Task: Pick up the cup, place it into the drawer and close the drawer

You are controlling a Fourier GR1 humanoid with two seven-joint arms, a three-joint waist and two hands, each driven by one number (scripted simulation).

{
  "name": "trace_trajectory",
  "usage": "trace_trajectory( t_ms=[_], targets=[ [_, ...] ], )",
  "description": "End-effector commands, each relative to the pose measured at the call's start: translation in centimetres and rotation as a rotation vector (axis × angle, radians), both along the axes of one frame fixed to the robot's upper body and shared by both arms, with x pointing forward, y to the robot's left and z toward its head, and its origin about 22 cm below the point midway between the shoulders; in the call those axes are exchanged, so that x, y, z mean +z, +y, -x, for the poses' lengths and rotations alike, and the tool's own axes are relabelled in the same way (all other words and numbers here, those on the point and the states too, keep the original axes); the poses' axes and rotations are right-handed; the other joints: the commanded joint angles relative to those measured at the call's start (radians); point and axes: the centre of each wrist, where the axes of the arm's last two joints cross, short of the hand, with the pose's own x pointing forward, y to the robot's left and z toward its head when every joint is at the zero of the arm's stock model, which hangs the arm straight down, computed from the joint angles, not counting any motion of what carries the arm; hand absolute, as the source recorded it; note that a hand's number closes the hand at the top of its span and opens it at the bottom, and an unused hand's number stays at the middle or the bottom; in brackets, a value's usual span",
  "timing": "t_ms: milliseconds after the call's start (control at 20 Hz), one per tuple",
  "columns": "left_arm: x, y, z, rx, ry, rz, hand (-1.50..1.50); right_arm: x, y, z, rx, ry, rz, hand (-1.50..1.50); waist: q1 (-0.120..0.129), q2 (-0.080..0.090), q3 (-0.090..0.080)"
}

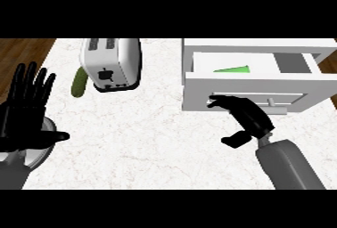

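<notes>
Green cup (234,69) inside open drawer (250,87), right hand (242,111) at drawer front

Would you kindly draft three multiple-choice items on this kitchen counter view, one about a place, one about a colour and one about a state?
1. Where does the cup lie?
A. Inside the drawer
B. Beside the toaster
C. In the left hand

2. What colour is the cup?
A. Red
B. Green
C. Blue

3. What state is the drawer in?
A. Pushed fully shut
B. Taken off the counter
C. Pulled open

Answers:
1 A, its green shape shows within the drawer's white walls.
2 B, it is bright green.
3 C, the inside is open to view, with the right hand at the drawer's front by the handle.
</notes>
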Motion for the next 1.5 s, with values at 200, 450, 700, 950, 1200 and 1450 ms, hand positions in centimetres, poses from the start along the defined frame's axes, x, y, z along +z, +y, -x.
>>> trace_trajectory(
  t_ms=[200, 450, 700, 950, 1200, 1450],
  targets=[
    [0.4, 1.0, 1.7, -0.008, 0.007, -0.001, -1.5, -3.6, -0.8, -4.5, -0.029, 0.036, -0.005, -1.5, 0.005, 0.001, 0.001],
    [-0.8, 3.0, 1.9, -0.012, 0.002, 0.002, -1.5, -2.3, -0.4, -7.5, -0.019, 0.078, -0.057, -1.5, 0.009, 0.003, 0.001],
    [-1.5, 3.8, 0.8, -0.04, -0.005, 0.025, -1.5, -0.9, -3.4, -9.5, -0.022, 0.11, -0.034, -1.5, 0.024, 0.015, 0.001],
    [-0.8, 2.2, 0.0, -0.05, -0.003, 0.041, -1.5, 1.7, -4.1, -11.2, -0.049, 0.105, -0.028, -1.5, 0.045, 0.022, 0.002],
    [-1.3, 2.5, 0.5, -0.063, -0.009, -0.007, -1.5, 2.7, -6.7, -11.3, -0.074, 0.101, -0.042, -1.5, 0.068, 0.033, 0.003],
    [-2.2, 2.0, 1.1, -0.08, -0.01, -0.009, -1.5, 2.4, -7.2, -11.2, -0.094, 0.095, -0.059, -1.5, 0.081, 0.034, 0.003]
  ],
)
